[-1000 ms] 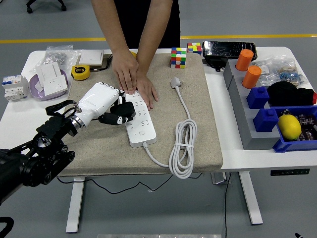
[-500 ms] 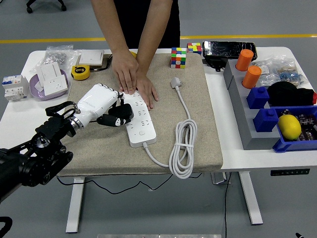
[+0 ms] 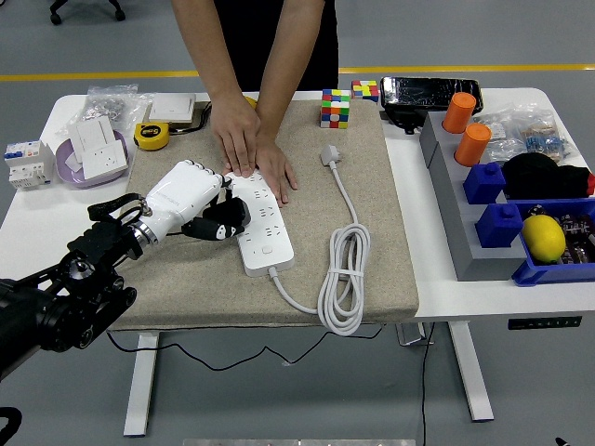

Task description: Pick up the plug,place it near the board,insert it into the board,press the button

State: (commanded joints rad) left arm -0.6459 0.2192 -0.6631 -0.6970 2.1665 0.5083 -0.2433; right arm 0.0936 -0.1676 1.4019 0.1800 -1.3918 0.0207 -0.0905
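Note:
A white power strip (image 3: 267,234) lies lengthwise on the beige mat (image 3: 372,214), its button (image 3: 267,248) near the close end. A person at the far side presses both hands (image 3: 256,149) on the strip's far end. My left hand (image 3: 216,221), white with dark fingertips, is beside the strip's left edge, curled around a black plug (image 3: 229,216). The plug sits against the strip's left side at about mid-length; whether its pins are in a socket is hidden. The strip's white cable (image 3: 342,274) coils to the right and ends in a white plug (image 3: 331,154).
Two colour cubes (image 3: 336,107) stand at the mat's far edge. A yellow tape measure (image 3: 152,136), a purple bowl (image 3: 70,170) with wall sockets and a breaker (image 3: 26,161) lie at the left. Grey trays with orange cups (image 3: 466,128), blue bins and a lemon (image 3: 544,237) line the right.
My left hand has drifted slightly left and toward me with the black plug still in it. The person's hands and the strip have stayed put.

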